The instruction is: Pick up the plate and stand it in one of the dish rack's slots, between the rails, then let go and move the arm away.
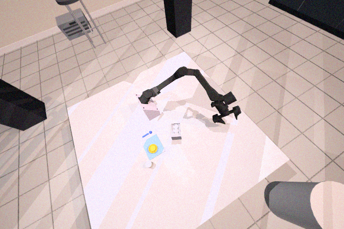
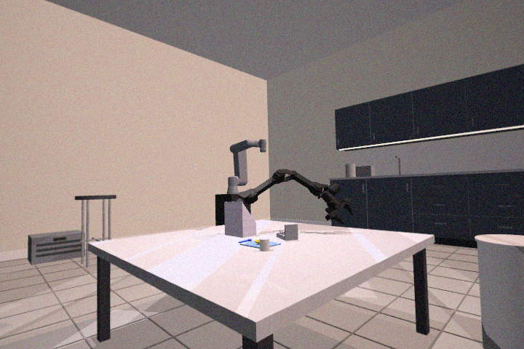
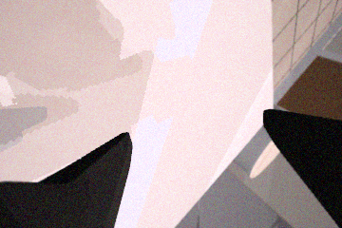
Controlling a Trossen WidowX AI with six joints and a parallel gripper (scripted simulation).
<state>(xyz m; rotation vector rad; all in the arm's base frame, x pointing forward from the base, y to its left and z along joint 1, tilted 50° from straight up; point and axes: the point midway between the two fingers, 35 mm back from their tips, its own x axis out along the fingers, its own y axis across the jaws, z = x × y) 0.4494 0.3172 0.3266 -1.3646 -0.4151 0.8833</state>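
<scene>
The yellow round plate lies flat on a light blue mat. The small grey dish rack stands on the table to the right of the mat, with thin rails on top; its slots are too small to make out. My gripper is open and empty, raised above the right part of the table, well away from the plate and rack. In the wrist view nothing is between the fingers, and neither plate nor rack shows there.
A white cup stands just in front of the mat. A blue spoon-like thing lies behind it. The arm's pale base block stands farther back on the table.
</scene>
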